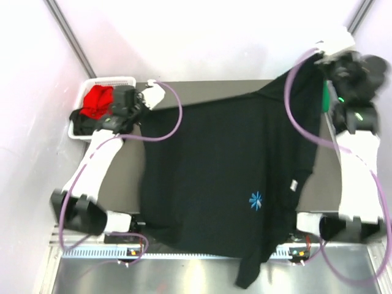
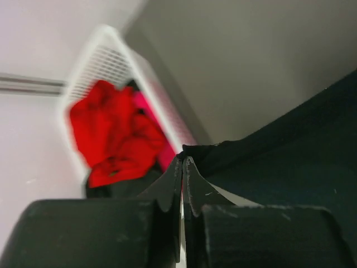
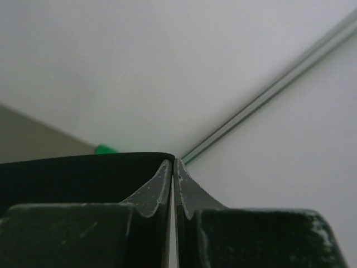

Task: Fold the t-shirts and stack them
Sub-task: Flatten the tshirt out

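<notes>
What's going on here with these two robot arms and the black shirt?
Two robot arms hold a large black cloth t-shirt with a blue chest mark spread across the table. The left hand and the right hand are each shut on a far corner. One sleeve hangs over the near edge. A white lattice plastic basket at far left holds crumpled red cloth.
</notes>
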Controlling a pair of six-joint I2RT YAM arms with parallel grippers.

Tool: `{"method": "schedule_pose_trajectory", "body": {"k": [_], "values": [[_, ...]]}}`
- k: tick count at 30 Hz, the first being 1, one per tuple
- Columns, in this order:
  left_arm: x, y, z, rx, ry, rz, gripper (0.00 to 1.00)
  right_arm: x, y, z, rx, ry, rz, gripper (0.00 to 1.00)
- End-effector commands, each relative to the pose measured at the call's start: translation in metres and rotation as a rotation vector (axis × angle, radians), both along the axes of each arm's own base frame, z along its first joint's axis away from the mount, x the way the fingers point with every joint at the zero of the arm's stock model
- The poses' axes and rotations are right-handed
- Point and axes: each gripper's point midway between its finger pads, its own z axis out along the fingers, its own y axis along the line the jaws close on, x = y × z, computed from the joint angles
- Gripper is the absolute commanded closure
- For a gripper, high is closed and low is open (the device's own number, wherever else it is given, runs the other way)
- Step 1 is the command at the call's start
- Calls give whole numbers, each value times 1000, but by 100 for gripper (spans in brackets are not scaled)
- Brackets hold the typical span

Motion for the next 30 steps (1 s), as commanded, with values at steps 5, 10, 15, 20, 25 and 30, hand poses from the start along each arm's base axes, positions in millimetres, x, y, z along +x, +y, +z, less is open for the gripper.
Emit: {"method": "schedule_pose_trajectory", "body": {"k": [5, 10, 15, 20, 25, 30], "values": [[95, -12, -92, 16, 70, -16, 100, 100, 78, -205, -207, 470, 197, 100], [161, -14, -149, -8, 151, 17, 100, 167, 102, -280, -198, 614, 173, 100], [204, 0, -153, -22, 122, 80, 100, 226, 91, -297, -182, 629, 46, 100], [239, 23, -154, -9, 68, 170, 100, 271, 82, -299, -175, 551, -53, 100], [266, 36, -155, 10, 13, 221, 100, 298, 72, -281, -120, 411, -124, 100], [279, 42, -144, 28, -46, 254, 100, 318, 65, -254, -70, 267, -170, 100]]}}
